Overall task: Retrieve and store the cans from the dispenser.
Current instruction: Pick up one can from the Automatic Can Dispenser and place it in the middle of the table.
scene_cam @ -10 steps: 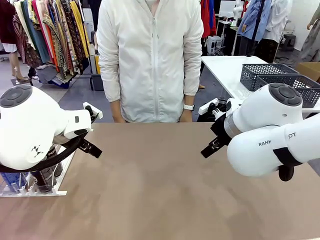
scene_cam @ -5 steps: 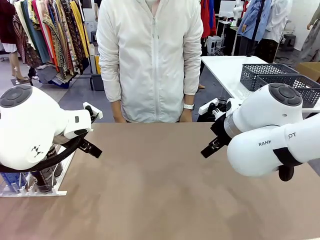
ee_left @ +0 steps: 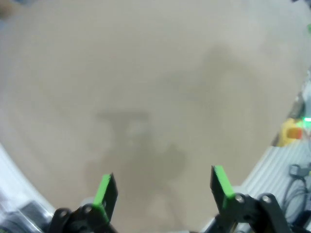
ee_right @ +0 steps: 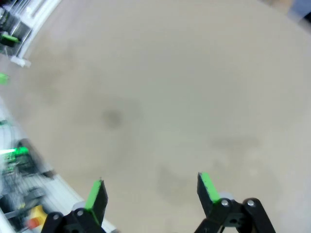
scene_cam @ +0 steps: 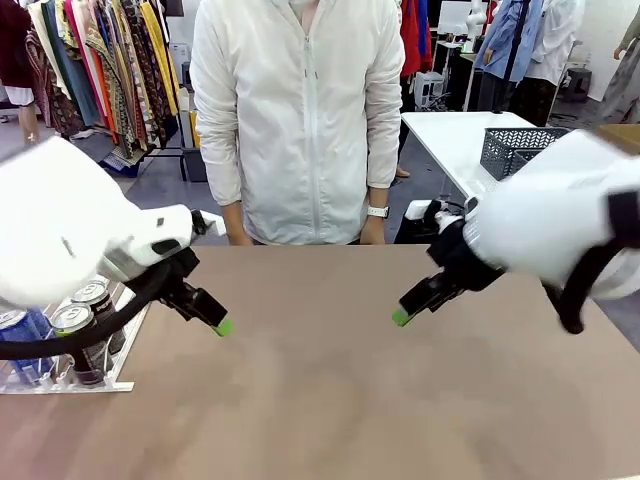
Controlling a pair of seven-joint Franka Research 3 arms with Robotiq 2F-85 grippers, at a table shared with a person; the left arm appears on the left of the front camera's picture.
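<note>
Your left gripper point(ee_left: 163, 187) and right gripper point(ee_right: 151, 190) both gape empty. Bring the left squarely over the nearest of the cans point(scene_cam: 74, 319) in the dispenser point(scene_cam: 98, 386) before closing.

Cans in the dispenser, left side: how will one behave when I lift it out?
The cans look slim and smooth-walled, so probably slick in a grip, and rigid only if full. Standing top-up in the dispenser, tall for their base, they'd likely tip if nudged high, and roll once on their side.
</note>
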